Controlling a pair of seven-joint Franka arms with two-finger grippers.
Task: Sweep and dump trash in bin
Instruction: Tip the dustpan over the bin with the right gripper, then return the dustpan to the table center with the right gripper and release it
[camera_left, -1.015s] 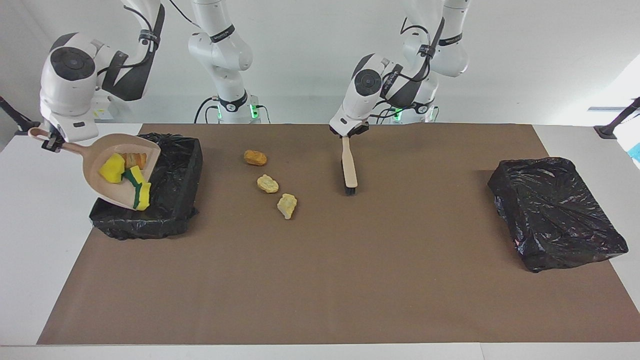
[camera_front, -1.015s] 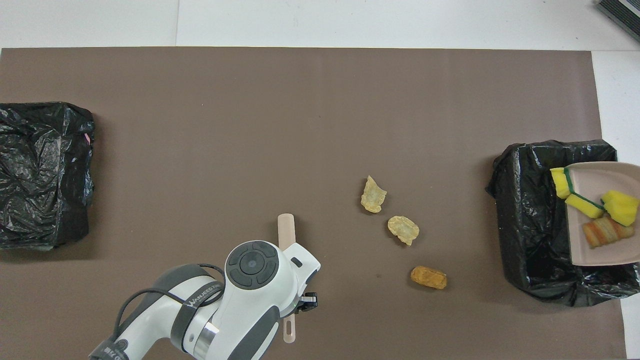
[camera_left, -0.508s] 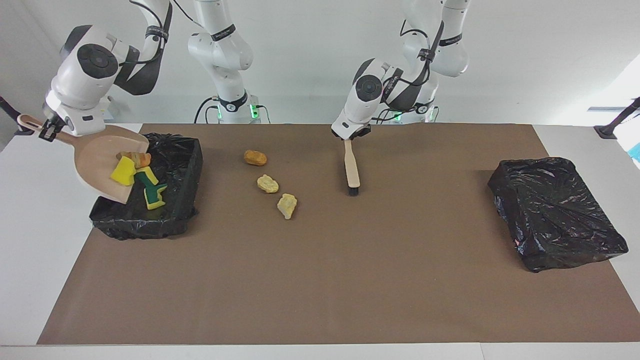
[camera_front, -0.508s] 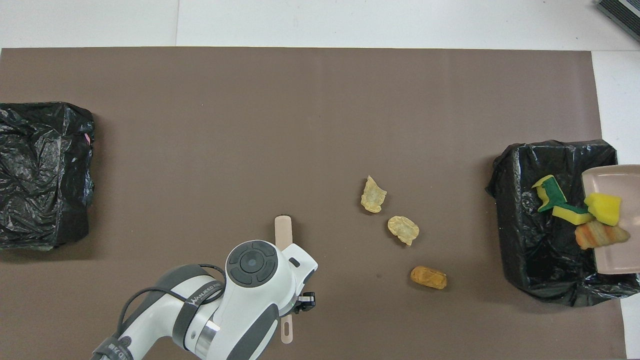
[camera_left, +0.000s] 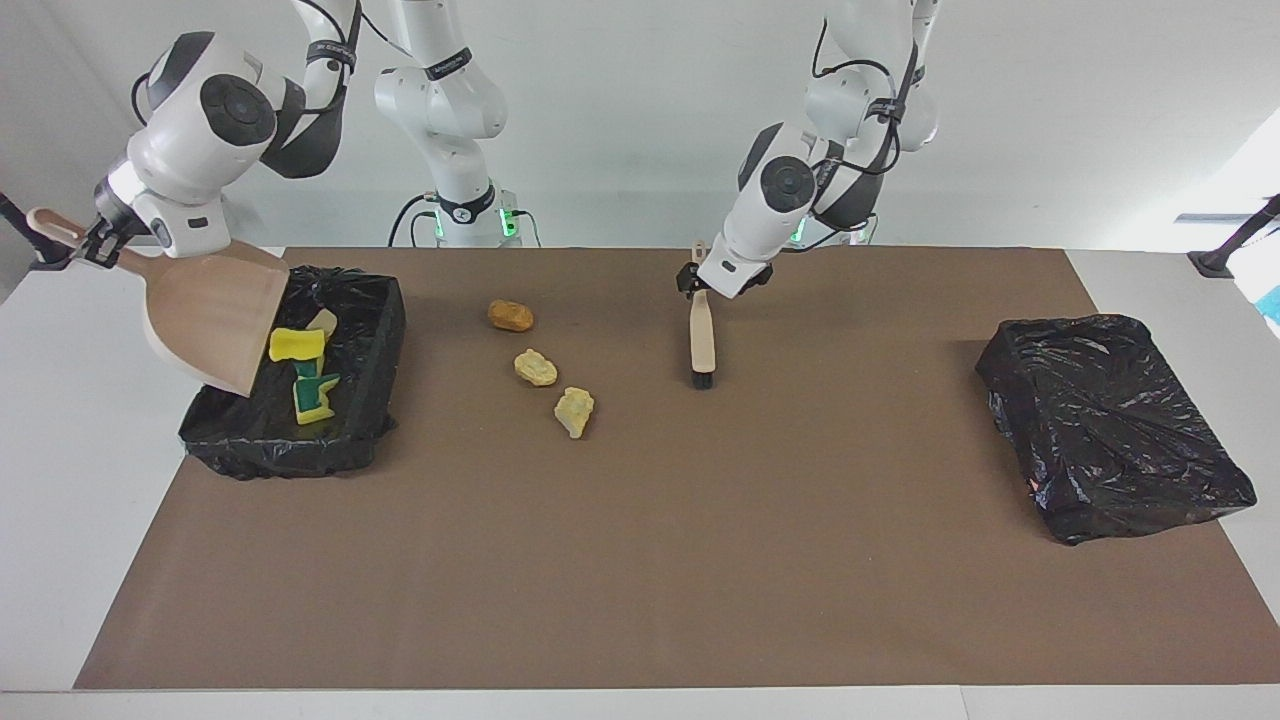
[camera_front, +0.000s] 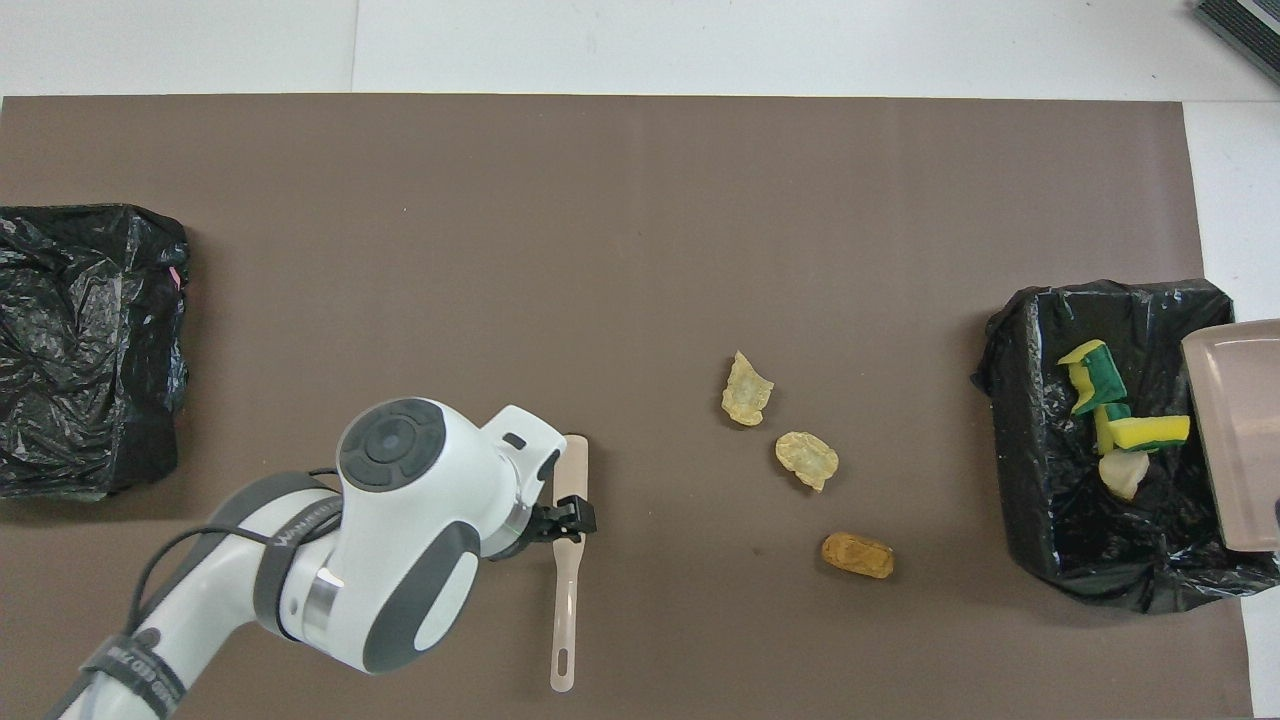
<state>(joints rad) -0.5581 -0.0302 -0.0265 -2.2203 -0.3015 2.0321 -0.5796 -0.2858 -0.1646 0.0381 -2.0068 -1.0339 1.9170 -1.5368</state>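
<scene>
Right pincer, clamped on the handle of the beige dustpan, holds the pan tipped steeply, mouth down, over the black-lined bin at the right arm's end of the tabletop. The dumping step looks all but done. The pan shows bare inside, and part of the trash, yellow and green sponge chunks with a pale lump beside them, lies in the bin. Three scraps are left on the tabletop between the bin and the brush: a brown lump nearest the robots, a tan one, and a pale one farthest from them. The right arm reaches out and down from its base, wrist cocked so that the handle points up and away from the bin. The left arm bends down over the middle of the tabletop, and the left pincer sits at the brush handle, with the bristle end on the tabletop. Whether that pincer grips the brush or stands apart from it cannot be told. The next move likely calls for the pan to be taken away from the bin and set down. A second black-bagged bin sits at the left arm's end.
</scene>
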